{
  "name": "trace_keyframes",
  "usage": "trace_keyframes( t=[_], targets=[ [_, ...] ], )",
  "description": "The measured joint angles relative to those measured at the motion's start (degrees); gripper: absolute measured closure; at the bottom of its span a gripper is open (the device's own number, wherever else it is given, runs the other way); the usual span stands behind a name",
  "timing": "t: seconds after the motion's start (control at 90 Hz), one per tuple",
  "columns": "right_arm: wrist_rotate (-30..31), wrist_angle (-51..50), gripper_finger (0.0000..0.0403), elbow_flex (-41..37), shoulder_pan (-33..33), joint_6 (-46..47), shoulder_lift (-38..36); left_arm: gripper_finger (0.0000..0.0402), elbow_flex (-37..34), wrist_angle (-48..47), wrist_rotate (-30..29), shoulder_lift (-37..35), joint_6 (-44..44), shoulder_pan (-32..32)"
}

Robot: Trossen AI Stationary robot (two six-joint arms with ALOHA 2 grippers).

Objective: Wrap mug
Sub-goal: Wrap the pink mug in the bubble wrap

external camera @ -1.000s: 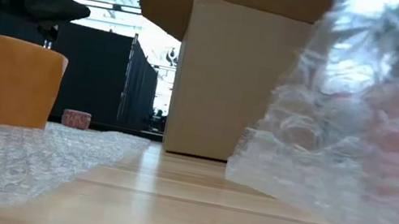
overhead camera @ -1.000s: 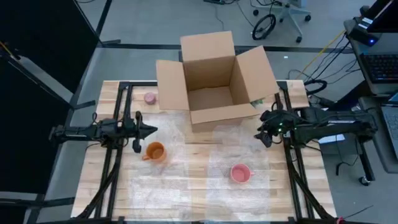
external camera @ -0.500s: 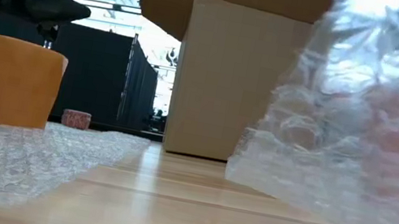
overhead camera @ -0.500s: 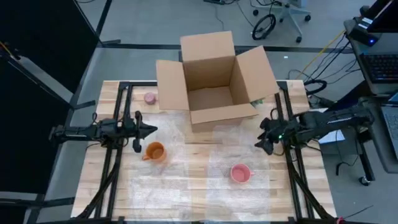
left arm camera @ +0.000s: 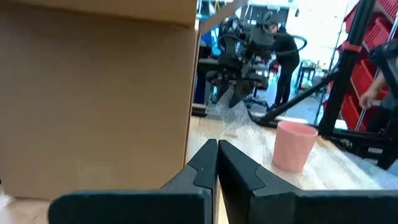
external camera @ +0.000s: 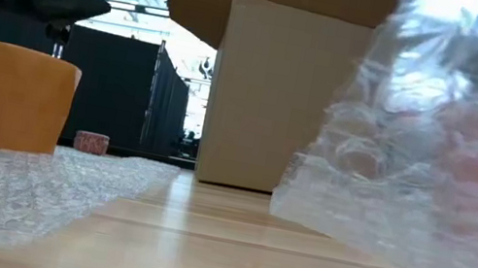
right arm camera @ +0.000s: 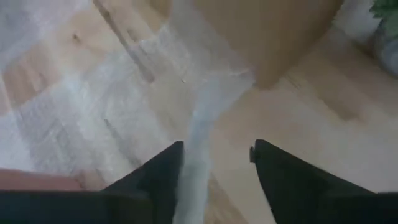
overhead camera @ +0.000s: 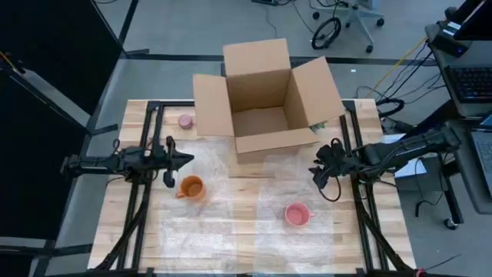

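Open cardboard box (overhead camera: 265, 96) at the table's (overhead camera: 223, 246) far edge; orange mug (overhead camera: 191, 187) left, pink mug (overhead camera: 297, 215) right, on bubble wrap (overhead camera: 254, 204).

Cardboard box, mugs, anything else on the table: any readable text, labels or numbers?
None readable.
Cardboard box: plain brown faces, no print or label showing in any view.
Orange mug and pink mug: plain, no markings.
Bubble wrap: clear, no print.
Red racks in the room behind: no sign legible.
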Motion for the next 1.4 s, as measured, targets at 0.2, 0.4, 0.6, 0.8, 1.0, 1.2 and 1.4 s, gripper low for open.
trace_keyframes(
  t=[0.2,0.4,0.6,0.8,1.0,1.2,1.4],
  targets=[
    [-1.33,2.43,0.0385,0.00,1.35,-1.28,-0.09,0.0402,-0.01,0.82,-1.01,0.00,0.00,-0.01],
    [-1.24,3.99,0.0401,2.24,4.55,-2.18,-0.09,0.0402,0.00,0.89,-1.94,0.01,0.00,-0.01],
    [-1.00,3.95,0.0403,6.65,8.69,-4.05,-0.11,0.0402,-0.01,0.96,-2.27,0.00,-0.02,-0.01],
    [-0.13,4.28,0.0403,7.56,12.26,-2.13,-0.09,0.0402,0.00,1.91,-2.27,0.00,-0.03,-0.01],
    [1.83,7.86,0.0403,7.56,16.69,-2.58,0.08,0.0402,0.00,1.86,-2.33,-0.01,-0.02,-0.01],
    [3.49,14.49,0.0403,7.56,19.54,-5.28,0.89,0.0402,-0.02,1.76,-2.71,0.01,-0.02,-0.01],
    [3.40,19.47,0.0403,7.56,22.67,-6.58,4.05,0.0402,-0.01,1.71,-2.97,-0.01,-0.02,-0.01]
  ],
)
